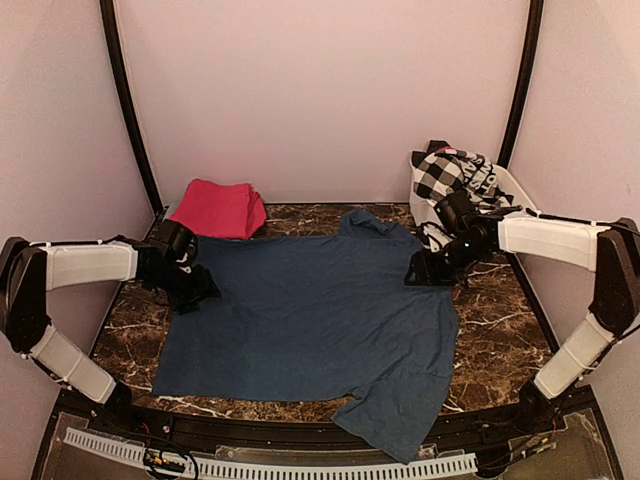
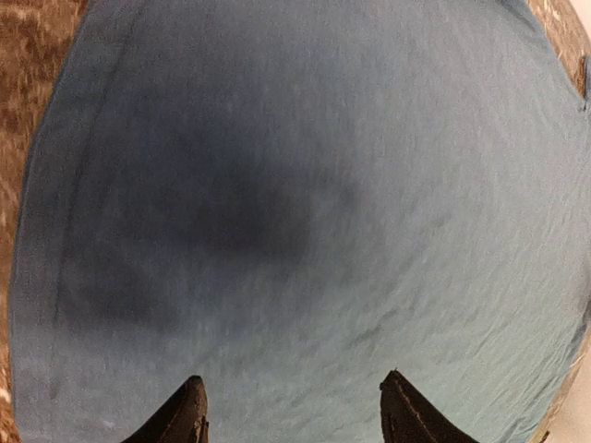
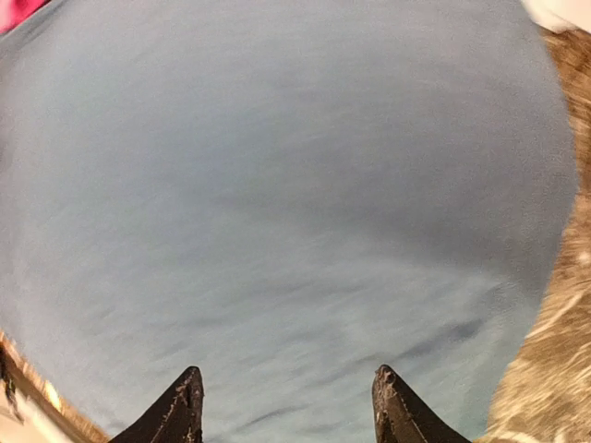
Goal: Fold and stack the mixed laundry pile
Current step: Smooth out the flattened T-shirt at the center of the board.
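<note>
Marble bench [image 1: 500, 330] before you carries a navy-blue T-shirt [image 1: 310, 320] spread flat. Your left hand [image 2: 294, 383] and right hand [image 3: 286, 374] sit at its opposite sides, fingers apart, gripping nothing.

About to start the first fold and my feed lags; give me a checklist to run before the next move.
1. Blue shirt flat on the table: ok.
2. Open, empty left jaws over the shirt's left edge: ok.
3. Open, empty right jaws over its right side: ok.
4. Shirt's near sleeve inside the table's front edge: not ok, it overhangs.
5. Gap between pink cloth and shirt: not ok, they touch.
6. Loose checked garment kept in the tub: ok.
</note>
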You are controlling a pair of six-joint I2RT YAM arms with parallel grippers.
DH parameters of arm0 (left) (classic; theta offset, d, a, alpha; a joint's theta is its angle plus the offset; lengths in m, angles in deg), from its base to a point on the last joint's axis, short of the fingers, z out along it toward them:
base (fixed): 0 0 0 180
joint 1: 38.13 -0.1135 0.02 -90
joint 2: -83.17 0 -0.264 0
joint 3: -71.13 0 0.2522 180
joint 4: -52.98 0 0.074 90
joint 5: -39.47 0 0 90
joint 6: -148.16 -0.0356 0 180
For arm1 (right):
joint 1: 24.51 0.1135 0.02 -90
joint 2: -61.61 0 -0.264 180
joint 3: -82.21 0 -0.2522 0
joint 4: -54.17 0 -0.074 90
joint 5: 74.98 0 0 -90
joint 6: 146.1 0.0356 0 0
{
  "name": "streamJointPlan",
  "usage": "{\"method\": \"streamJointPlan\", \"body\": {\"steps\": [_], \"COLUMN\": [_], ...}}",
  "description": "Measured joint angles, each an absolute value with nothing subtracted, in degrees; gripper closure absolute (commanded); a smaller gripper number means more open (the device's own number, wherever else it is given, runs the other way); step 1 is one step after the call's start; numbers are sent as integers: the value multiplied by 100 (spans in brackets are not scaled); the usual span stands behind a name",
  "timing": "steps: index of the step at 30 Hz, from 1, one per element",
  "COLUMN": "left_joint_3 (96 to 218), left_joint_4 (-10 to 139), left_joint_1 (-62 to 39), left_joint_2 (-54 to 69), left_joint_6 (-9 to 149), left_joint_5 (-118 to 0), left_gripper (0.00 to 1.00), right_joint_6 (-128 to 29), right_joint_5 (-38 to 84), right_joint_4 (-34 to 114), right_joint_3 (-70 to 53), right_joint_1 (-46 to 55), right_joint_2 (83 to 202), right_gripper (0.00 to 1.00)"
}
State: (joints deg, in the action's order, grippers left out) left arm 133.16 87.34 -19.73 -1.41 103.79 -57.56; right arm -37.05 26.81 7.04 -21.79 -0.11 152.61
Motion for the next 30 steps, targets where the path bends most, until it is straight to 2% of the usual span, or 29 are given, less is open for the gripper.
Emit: {"method": "streamJointPlan", "body": {"steps": [6,11,16,25,30], "left_joint_3": [12761,12230,12147,11727,11655], "left_joint_4": [9217,9761,10408,10673,10775], "left_joint_1": [-1204,-1014,-970,-896,-896], "left_joint_2": [996,2043,2331,2346,2364], "left_joint_6": [10575,10796,10938,11692,12044], "left_joint_5": [-5782,-5833,-5828,-5951,-5933], "left_gripper": [40,42,45,46,47], "right_joint_6": [-3111,-2654,-2243,-1327,-958], "right_joint_5": [2788,2819,2683,2548,2480], "right_joint_4": [414,-56,-530,-436,-500], "right_joint_3": [-2632,-3401,-3639,-4402,-4555], "right_joint_1": [1486,1893,2472,2612,2551], "right_joint_2": [14186,13517,13510,13668,13626], "right_gripper": [43,45,45,45,48]}}
